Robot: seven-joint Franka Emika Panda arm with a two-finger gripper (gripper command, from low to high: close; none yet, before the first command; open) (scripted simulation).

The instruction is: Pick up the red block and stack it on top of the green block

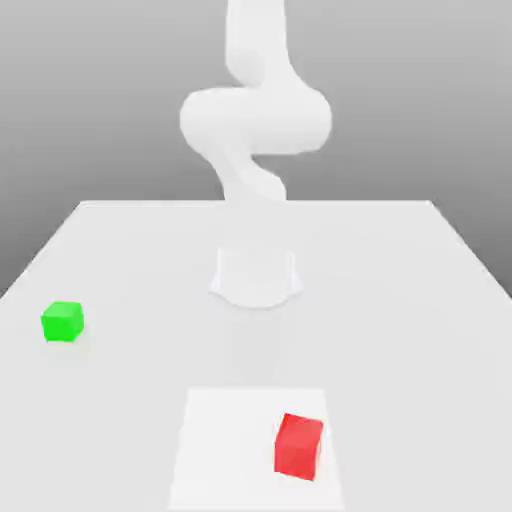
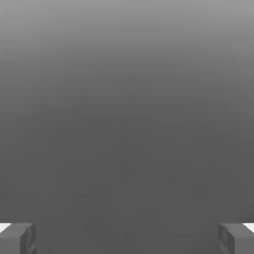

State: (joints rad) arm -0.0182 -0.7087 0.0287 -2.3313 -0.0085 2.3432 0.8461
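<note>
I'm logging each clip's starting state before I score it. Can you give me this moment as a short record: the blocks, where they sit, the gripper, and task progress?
red block: resting on the table, near edge, toward the exterior view's right
green block: resting on the table, toward the exterior view's left, farther back than the red one
blocks relation: apart, not stacked
gripper: open, fingers spread wide, nothing between them
arm: raised behind the table's middle, touching neither block
task progress: red block not yet picked up
</note>
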